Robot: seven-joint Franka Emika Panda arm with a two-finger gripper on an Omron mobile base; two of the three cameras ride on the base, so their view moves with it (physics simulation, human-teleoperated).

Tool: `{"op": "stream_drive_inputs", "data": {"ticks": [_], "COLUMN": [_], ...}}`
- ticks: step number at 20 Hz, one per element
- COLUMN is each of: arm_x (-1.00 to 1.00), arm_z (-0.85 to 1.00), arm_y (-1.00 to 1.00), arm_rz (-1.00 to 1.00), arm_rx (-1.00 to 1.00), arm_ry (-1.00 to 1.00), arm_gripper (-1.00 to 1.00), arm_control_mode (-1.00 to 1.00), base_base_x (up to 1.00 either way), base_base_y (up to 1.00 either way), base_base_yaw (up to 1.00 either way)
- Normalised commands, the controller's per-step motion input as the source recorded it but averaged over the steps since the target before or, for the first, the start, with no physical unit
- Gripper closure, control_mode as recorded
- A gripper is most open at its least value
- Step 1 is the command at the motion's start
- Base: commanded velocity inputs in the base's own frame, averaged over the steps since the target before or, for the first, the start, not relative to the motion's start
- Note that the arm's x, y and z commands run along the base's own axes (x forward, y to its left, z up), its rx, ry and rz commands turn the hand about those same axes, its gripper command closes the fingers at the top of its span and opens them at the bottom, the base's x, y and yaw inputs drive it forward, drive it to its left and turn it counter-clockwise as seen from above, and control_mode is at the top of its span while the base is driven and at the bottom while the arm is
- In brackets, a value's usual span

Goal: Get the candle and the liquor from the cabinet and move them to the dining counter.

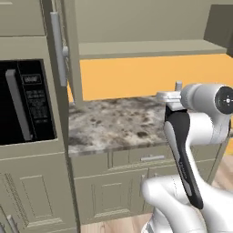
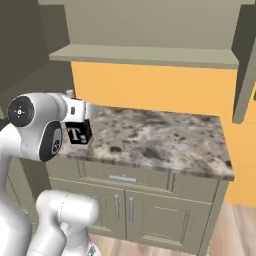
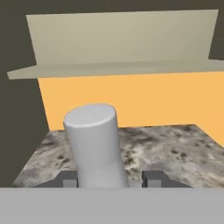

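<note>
My gripper (image 3: pixel 109 178) is shut on the liquor (image 3: pixel 94 144), whose pale grey neck rises between the two dark fingertips (image 3: pixel 65 178). From the right base view the liquor (image 2: pixel 79 134) shows its black label with a white "T" just below the hand, over the left front edge of the marble worktop. The left base view has the gripper (image 1: pixel 170 98) to the right, with the bottle top poking above it. The cabinet (image 2: pixel 145 55) stands open above, its shelf bare where I can see it. The candle and the dining counter are out of view.
Below the cabinet lies a small wall-backed marble worktop (image 1: pixel 118 123) against an orange wall, with drawers and doors (image 2: pixel 125 200) under it. The open cabinet door with its grey bar handle (image 1: pixel 58 50) juts out at left. A black microwave (image 1: pixel 25 102) sits in the tall unit.
</note>
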Motion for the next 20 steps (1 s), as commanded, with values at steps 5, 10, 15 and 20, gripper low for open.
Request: {"op": "stream_drive_inputs", "data": {"ticks": [5, 10, 15, 20], "arm_x": [0.0, 0.0, 0.0, 0.0], "arm_z": [0.0, 0.0, 0.0, 0.0], "arm_y": [0.0, 0.0, 0.0, 0.0], "arm_rz": [0.0, 0.0, 0.0, 0.0], "arm_rx": [0.0, 0.0, 0.0, 0.0], "arm_ry": [0.0, 0.0, 0.0, 0.0], "arm_gripper": [1.0, 1.0, 1.0, 1.0], "arm_control_mode": [1.0, 1.0, 1.0, 1.0], "base_base_x": [-0.51, -0.32, -0.22, -0.1], "base_base_y": [0.0, -0.02, -0.02, 0.0], "base_base_yaw": [0.66, 0.89, 0.95, 1.0]}}
